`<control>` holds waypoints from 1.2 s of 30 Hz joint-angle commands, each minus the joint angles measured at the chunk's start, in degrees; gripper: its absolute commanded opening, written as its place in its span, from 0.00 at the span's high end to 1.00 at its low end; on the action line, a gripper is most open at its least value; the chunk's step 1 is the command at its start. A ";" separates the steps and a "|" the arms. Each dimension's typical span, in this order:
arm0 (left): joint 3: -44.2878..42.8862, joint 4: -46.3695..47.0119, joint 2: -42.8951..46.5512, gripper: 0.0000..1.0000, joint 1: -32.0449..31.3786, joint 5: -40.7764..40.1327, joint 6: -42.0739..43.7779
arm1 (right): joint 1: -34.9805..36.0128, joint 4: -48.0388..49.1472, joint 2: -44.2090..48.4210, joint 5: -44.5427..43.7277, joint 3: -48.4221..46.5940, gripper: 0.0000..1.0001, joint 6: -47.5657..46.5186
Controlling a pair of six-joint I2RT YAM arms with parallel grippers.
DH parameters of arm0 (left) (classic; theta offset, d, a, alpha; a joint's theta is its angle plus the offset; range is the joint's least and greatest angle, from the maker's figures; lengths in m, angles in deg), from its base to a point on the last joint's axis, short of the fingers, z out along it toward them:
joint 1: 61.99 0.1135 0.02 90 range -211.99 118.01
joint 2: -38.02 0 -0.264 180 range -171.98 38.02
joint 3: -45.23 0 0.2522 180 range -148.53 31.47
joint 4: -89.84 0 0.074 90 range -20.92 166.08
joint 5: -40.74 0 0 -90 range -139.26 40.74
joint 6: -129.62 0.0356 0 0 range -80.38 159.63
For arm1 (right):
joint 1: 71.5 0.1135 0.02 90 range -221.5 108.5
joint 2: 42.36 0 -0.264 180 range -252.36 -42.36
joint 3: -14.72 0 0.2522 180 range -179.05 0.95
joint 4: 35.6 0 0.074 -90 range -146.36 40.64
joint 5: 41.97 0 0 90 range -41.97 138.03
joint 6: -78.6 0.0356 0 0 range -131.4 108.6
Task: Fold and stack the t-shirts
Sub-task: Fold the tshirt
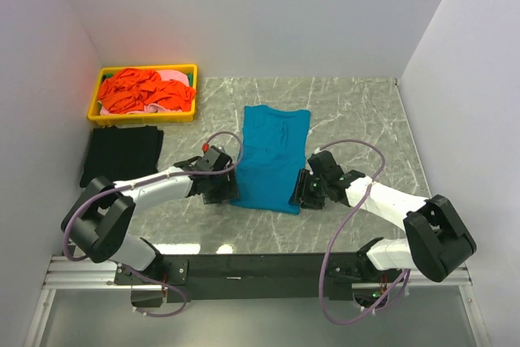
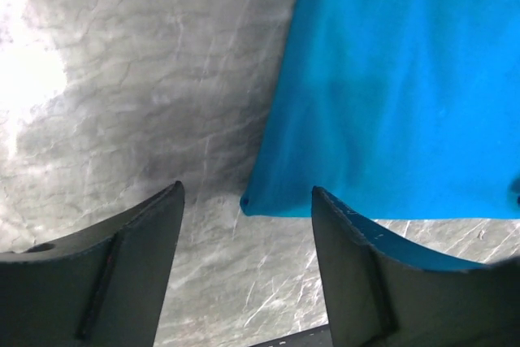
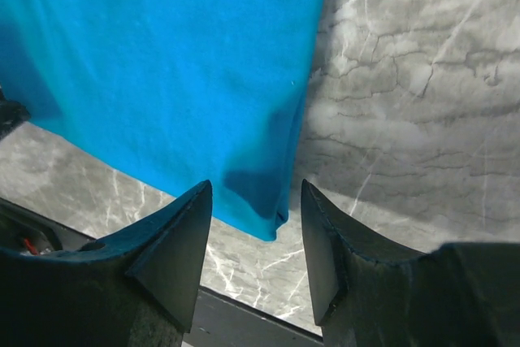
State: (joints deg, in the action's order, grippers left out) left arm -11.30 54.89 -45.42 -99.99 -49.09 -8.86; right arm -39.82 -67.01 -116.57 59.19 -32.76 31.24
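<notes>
The teal shirt [image 1: 272, 160] lies flat in the middle of the surface [image 1: 357, 111]. It is folded into a long narrow rectangle, its long axis running 12 to 6 o'clock, with the near end leaning slightly toward 7. The cloth is soft and smooth with faint creases.

The left tool [image 2: 246, 193] stands wide, the shirt's 7 o'clock corner between its fingers, gripping nothing. The right tool [image 3: 256, 186] stands moderately apart at the 5 o'clock corner, also empty.

The surface is grey veined marble. A folded black shirt [image 1: 122, 154] lies at 9 o'clock. A yellow plastic tray [image 1: 142, 117] at 10 holds crumpled orange-red shirts [image 1: 142, 91].
</notes>
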 commanded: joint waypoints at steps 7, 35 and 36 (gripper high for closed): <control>-1.89 2.12 -3.75 0.41 0.12 1.68 1.47 | 3.99 -3.35 -4.18 -4.56 -0.48 0.48 1.84; 1.63 -2.54 -6.03 0.79 -1.37 3.97 2.00 | 8.40 -9.33 -8.05 -8.00 0.23 0.83 0.96; 1.72 -2.98 -5.95 0.83 -2.16 3.88 1.82 | 8.48 -9.33 -7.88 -7.47 0.49 0.86 0.79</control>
State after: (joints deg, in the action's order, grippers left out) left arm -11.97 57.32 -49.38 -100.31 -45.62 -7.82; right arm -32.48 -70.98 -122.04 52.26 -35.45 32.72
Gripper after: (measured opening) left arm 0.195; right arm 0.166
